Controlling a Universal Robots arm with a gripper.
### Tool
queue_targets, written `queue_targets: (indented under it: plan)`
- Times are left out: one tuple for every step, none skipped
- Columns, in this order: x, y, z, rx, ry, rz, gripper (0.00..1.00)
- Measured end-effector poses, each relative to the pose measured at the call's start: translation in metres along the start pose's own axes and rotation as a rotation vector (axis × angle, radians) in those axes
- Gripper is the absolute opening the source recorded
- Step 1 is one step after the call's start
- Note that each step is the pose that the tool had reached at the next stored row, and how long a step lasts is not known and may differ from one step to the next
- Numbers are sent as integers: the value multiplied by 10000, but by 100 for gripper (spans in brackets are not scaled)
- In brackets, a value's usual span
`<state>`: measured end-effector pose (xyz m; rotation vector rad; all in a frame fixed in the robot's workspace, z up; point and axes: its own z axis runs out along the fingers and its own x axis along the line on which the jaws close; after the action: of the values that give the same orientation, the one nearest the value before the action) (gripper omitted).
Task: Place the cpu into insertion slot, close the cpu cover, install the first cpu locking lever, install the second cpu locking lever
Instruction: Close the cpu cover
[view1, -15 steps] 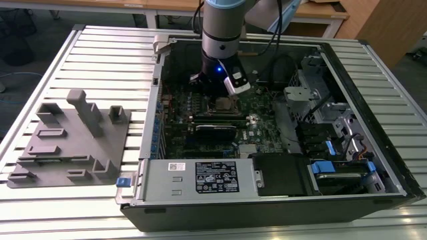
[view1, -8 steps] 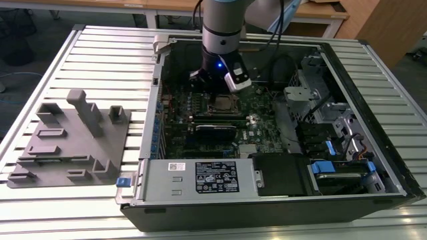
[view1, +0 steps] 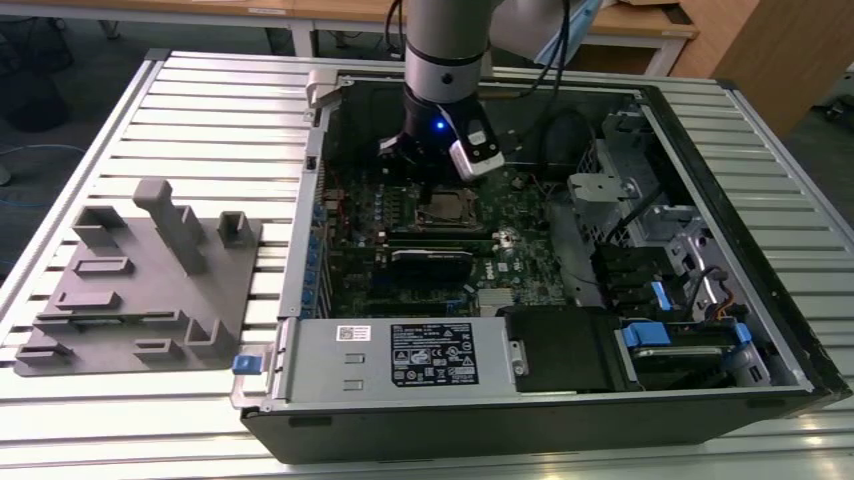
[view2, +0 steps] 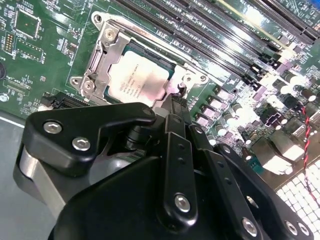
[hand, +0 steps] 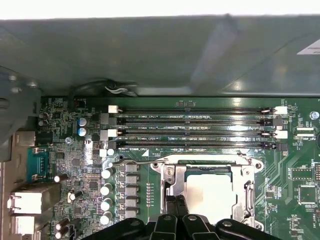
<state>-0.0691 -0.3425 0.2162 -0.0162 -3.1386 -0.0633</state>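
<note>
Gripper (hand: 175, 204) reaches down inside the open computer case (view1: 534, 435), fingers drawn narrow, nearly together, nothing visibly pinched between them. The tips sit right at the edge of the insertion slot (view1: 447, 212), over the side of the frame nearest the row of silver capacitors (hand: 106, 190). The green board (hand: 295, 150) covers part of the case floor. The long black memory slots (hand: 195, 127) lie beyond the socket from the gripper, well clear of the tips. The cpu cover (view2: 102, 57) looks down flat, its window framing the chip. The cpu (view2: 137, 80) is seated in the socket, just beside the fingertips, on the side away from the capacitors. A thin wire locking lever (hand: 135, 161) runs parallel to the memory slots, between them and the socket; whether it is latched I cannot tell. Nothing stands between tips and socket. Outside the case, on the exterior view's left, sits a grey fixture block (view1: 147, 270).
</note>
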Motion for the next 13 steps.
queue_targets:
  plan:
    - [8, 0, 0, -1, -86, -3, 11]
    - [22, 0, 2, -5, -237, -10, 11]
    - [34, 0, 3, -8, -402, -19, 11]
    - [44, 0, 4, -10, -557, -26, 11]
    - [48, -1, 7, -12, -693, -29, 11]
    - [48, 0, 9, -15, -749, -31, 11]
    - [40, 0, 11, -16, -751, -34, 11]
    - [25, 0, 11, -15, -751, -32, 11]
    - [6, 0, 11, -14, -751, -31, 11]
    - [-17, 0, 12, -14, -751, -29, 11]
    - [-41, 0, 12, -14, -750, -26, 11]
    - [-61, 1, 13, -14, -751, -20, 11]
    - [-80, 1, 14, -13, -751, -7, 11]
